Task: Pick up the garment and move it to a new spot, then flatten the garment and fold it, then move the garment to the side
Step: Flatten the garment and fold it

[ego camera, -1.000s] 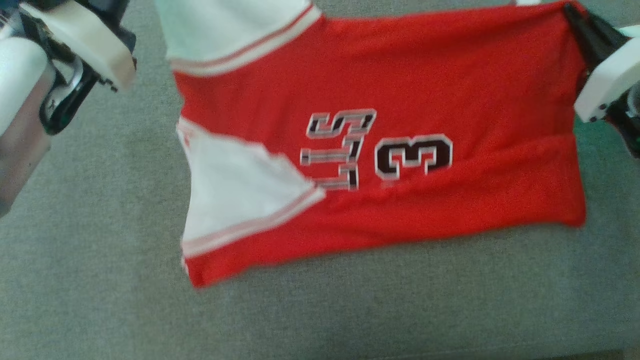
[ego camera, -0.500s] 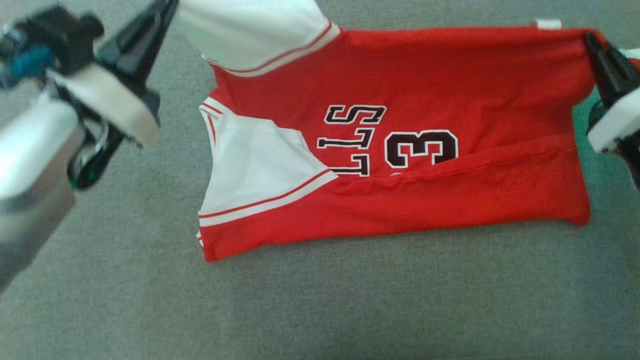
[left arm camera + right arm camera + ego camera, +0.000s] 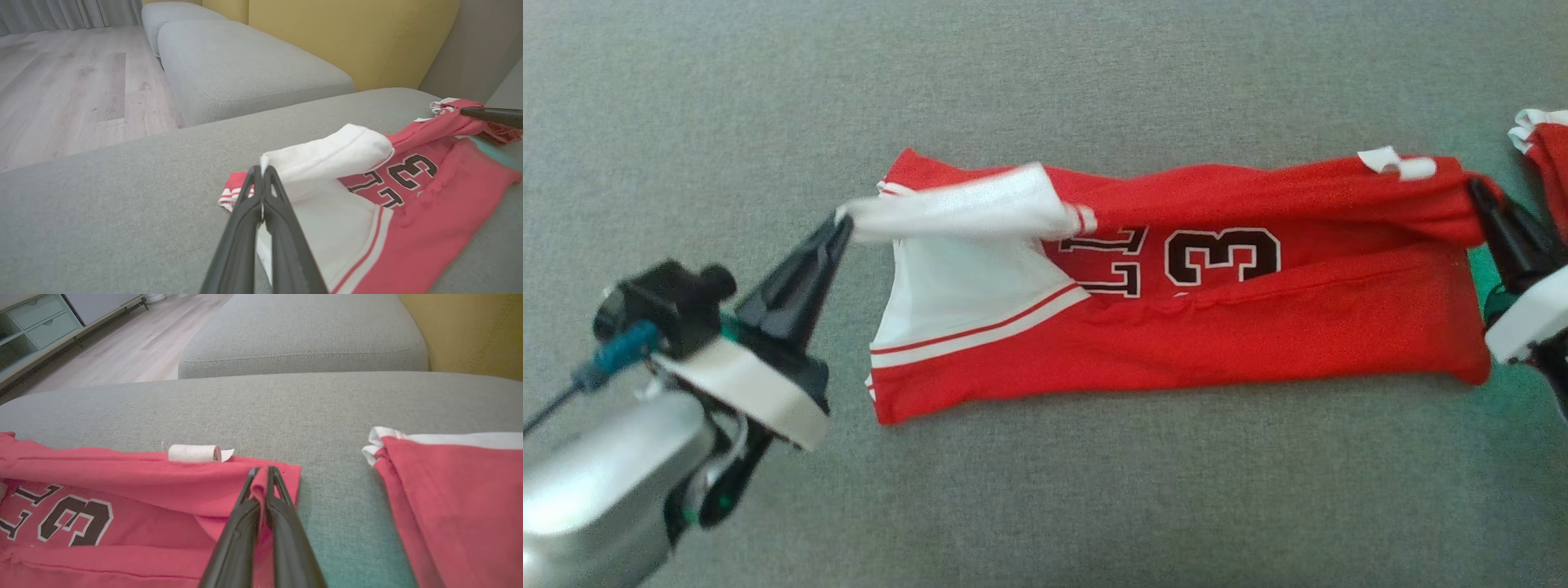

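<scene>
Left claw (image 3: 841,222) pinched on red garment (image 3: 1217,343) by its white flap at frame's centre-left, right claw (image 3: 1475,189) clamped on its far-right corner, white side panels, black numerals, lengthwise fold, lying mid-frame on grey sofa cushion (image 3: 1045,490)

The left end effector (image 3: 840,222) sits toward 9 o'clock in the head view. Its two long dark fingers are pressed together and point to about 1 o'clock, with the tips pinched on a white edge of the garment (image 3: 1176,343). Behind it, a white wrist plate (image 3: 743,392) and a silvery forearm (image 3: 605,482) run off toward 8 o'clock. The right end effector (image 3: 1474,186) is at 3 o'clock, fingers closed and aimed to about 11 o'clock, nipping a red corner of the same cloth. Its white wrist housing (image 3: 1523,322) trails toward 5 o'clock. In each wrist view the fingertips meet with fabric caught between them.
</scene>
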Robot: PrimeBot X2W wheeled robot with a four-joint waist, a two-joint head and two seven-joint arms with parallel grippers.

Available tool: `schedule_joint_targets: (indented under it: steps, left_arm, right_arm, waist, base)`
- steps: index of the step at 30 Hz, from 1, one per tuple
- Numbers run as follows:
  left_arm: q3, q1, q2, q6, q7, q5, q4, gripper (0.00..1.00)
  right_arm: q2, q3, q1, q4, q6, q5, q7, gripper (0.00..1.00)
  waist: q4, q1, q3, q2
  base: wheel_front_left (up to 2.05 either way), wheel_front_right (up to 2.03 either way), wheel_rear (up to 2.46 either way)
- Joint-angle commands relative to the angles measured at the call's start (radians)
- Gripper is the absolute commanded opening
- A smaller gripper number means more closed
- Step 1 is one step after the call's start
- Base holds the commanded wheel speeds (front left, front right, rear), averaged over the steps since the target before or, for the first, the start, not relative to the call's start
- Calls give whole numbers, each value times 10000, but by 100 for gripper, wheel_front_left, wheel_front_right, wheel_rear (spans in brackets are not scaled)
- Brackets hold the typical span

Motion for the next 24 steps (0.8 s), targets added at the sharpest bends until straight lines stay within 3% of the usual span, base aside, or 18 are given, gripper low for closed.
schedule_joint_targets:
  steps: [1, 10, 18, 20, 21, 22, 23, 24]
  left_arm:
    - [461, 43, 551, 256, -171, -72, -501, 0]
    - [516, 1098, 518, 688, -269, 13, -1176, 0]
    - [602, 1812, 422, 713, -290, -41, -1284, 0]
    - [553, 2072, 215, 727, -293, -53, -1243, 0]
    - [514, 2135, 149, 732, -294, -32, -1190, 0]
    - [492, 2185, 69, 734, -294, -12, -1116, 0]
    - [487, 2244, -23, 734, -295, -32, -1029, 15]
    - [471, 2299, -111, 726, -295, -31, -935, 40]
  right_arm:
    - [-428, 8, 387, -305, -9, 113, -149, 0]
    - [-821, -374, 1520, -1025, -9, 45, -310, 0]
    - [-750, -732, 2257, -1329, -9, -37, -100, 0]
    - [-561, -862, 2366, -1317, -9, -178, 12, 19]
    - [-487, -915, 2387, -1281, -9, -226, 66, 49]
    - [-413, -969, 2409, -1243, -9, -277, 128, 99]
    - [-345, -1037, 2432, -1214, -9, -339, 151, 100]
    - [-255, -1152, 2475, -1168, -9, -371, 135, 100]
  waist:
    - [32, 1, 11, 0]
    - [174, 1, -88, 0]
    - [116, 1, -166, 0]
    - [102, 1, -118, 0]
    - [101, 1, -106, 0]
    - [106, 1, -109, 0]
    - [112, 1, -135, 0]
    - [112, 1, -203, 0]
  base:
    - [0, 0, 0]
    - [0, 0, 0]
    - [0, 0, 0]
    - [0, 0, 0]
    - [0, 0, 0]
    - [0, 0, 0]
    - [0, 0, 0]
    - [0, 0, 0]
